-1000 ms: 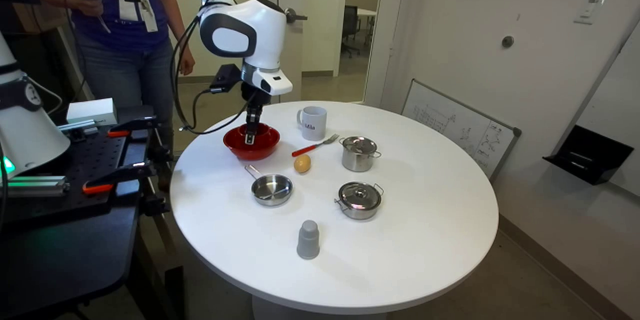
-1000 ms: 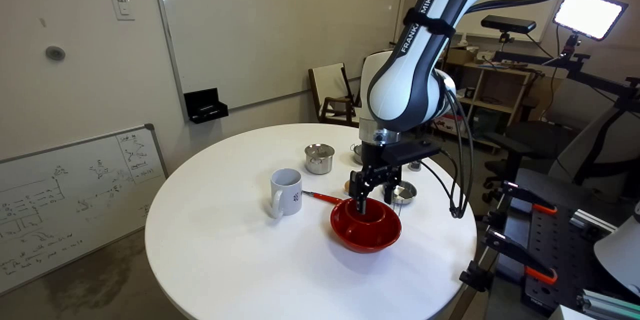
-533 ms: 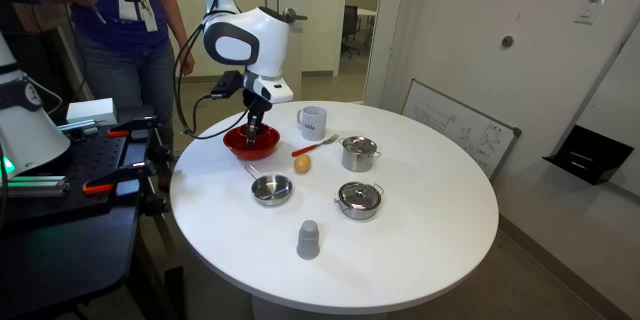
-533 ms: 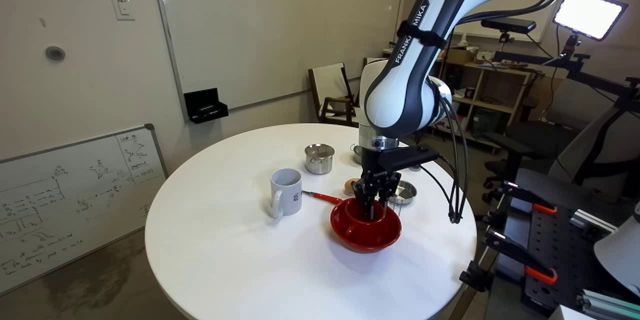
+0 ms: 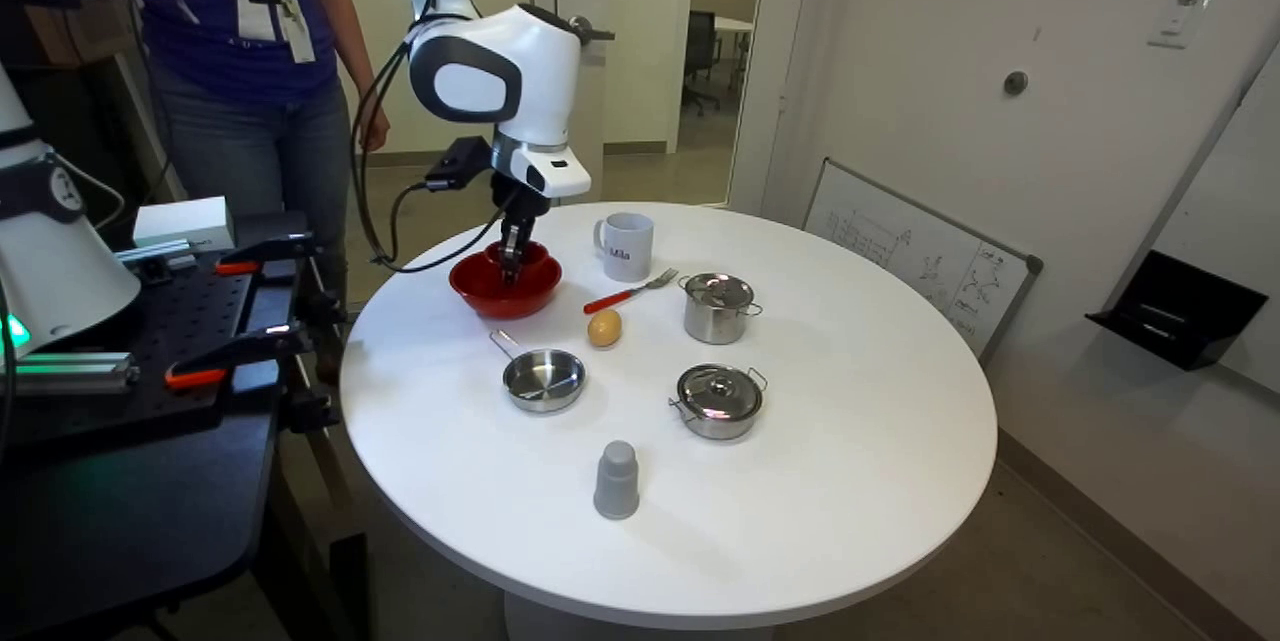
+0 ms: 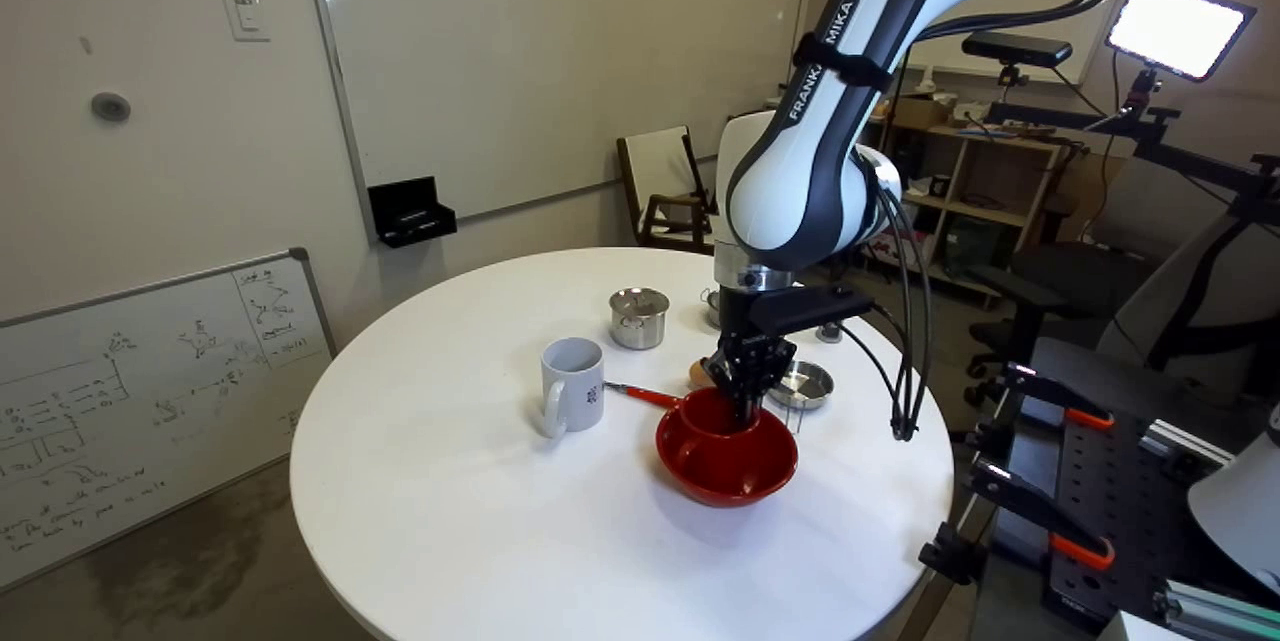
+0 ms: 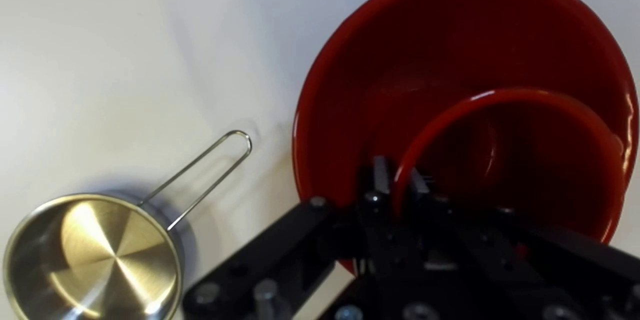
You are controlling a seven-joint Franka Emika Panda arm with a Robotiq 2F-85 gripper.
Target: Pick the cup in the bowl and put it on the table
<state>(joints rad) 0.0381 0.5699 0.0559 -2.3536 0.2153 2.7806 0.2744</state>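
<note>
Small red cup (image 7: pixel 520 160): in the wrist view it's inside the wide red bowl (image 7: pixel 425 35), over toward one side. Shiny and stiff-looking, so prob zero squish.
Tool (image 7: pixel 400 175): narrow, and it looks like it's got the cup by the wall, one of its fingers (image 7: pixel 381 175) outside, the mate inside, rim in between.
Cup wall: honestly the sensible place to take hold, thin enough to pinch. A deeper bite likely beats a nip at the lip, since that gloss could be slippery.
Pan (image 7: pixel 115 255): lies near the bowl, not touching, no part in this one.
Mug (image 6: pixel 573 386): in an exterior view it stands well apart from the bowl.
Cup mouth: same view, shows above the bowl's far rim, partly behind the tool. Can't tell if the base is off the bowl. Prob light-ish, but a one-sided pinch could let it tip or swivel.
Counter (image 5: pixel 850 421): in an exterior view, the round white top. Looks hard, and if the cup's ceramic (material can't be told) a drop might chip it, so straight up past the bowl rim, then a soft set-down, seems wise.
</note>
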